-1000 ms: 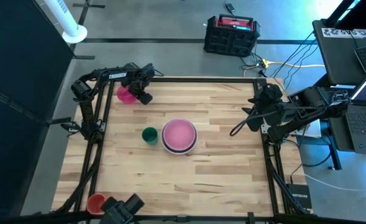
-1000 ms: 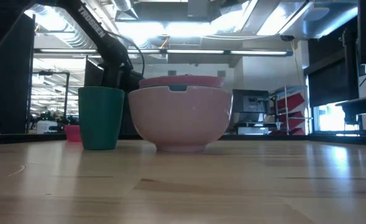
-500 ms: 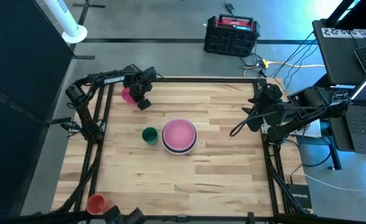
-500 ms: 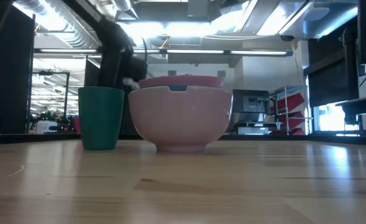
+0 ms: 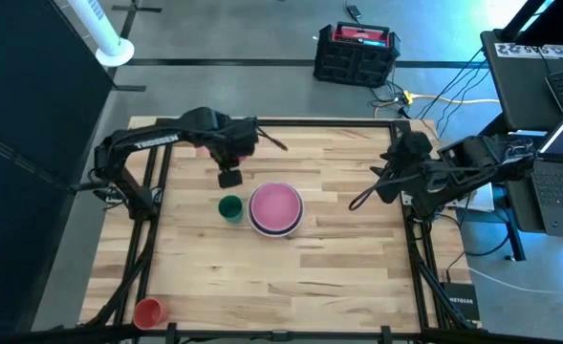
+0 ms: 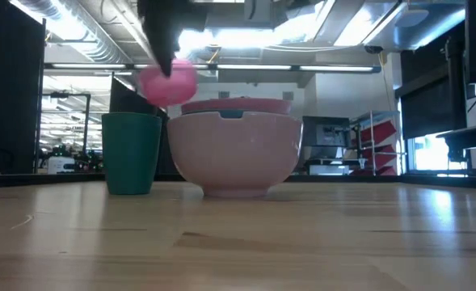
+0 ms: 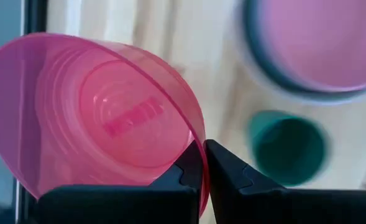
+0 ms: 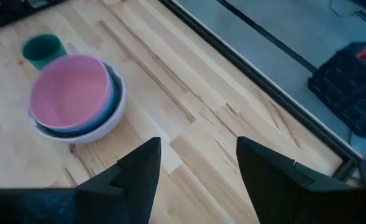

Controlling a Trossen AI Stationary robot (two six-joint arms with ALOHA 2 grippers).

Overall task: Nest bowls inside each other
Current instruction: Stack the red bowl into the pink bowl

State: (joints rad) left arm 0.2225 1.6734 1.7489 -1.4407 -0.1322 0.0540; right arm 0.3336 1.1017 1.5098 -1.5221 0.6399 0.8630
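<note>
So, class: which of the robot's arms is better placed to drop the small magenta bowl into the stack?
The left. Its gripper is shut on the magenta bowl, lifted off the table near the stacked bowls. The right gripper hangs open and empty at the table's right edge.

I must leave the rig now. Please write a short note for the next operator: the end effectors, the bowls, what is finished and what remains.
Left end effector: shut on the rim of the small magenta plastic bowl, held in the air near the stack.
Right end effector: open, empty, waiting at the table's right edge.
Stack at table centre: pale pink round plastic bowl on top, blue ones beneath, white bowl outermost.
Done: large bowls nested.
Left: set the magenta bowl into the pink one, release.
</note>
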